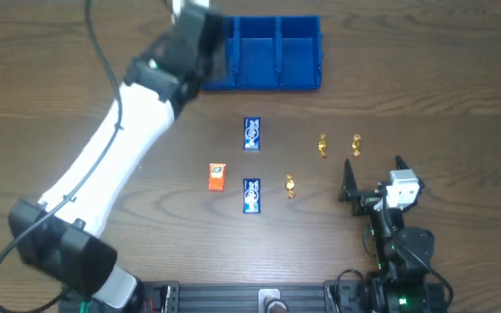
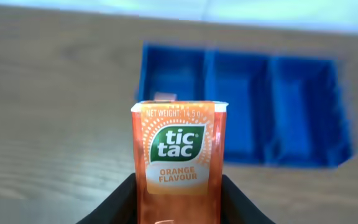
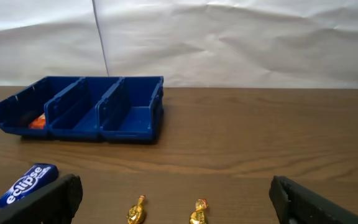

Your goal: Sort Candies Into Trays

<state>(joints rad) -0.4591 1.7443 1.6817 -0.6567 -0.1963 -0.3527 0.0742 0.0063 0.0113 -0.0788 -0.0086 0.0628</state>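
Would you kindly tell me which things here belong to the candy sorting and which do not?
Job: blue tray; held orange box; orange box on table; two blue mint packs; three gold candies.
Background: wooden table; white backdrop.

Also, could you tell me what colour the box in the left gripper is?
The box is orange with a green oval, clearest in the left wrist view.

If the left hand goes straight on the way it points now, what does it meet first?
Likely the blue plastic three-compartment tray, its end compartment nearest the held orange candy box; depth unclear.
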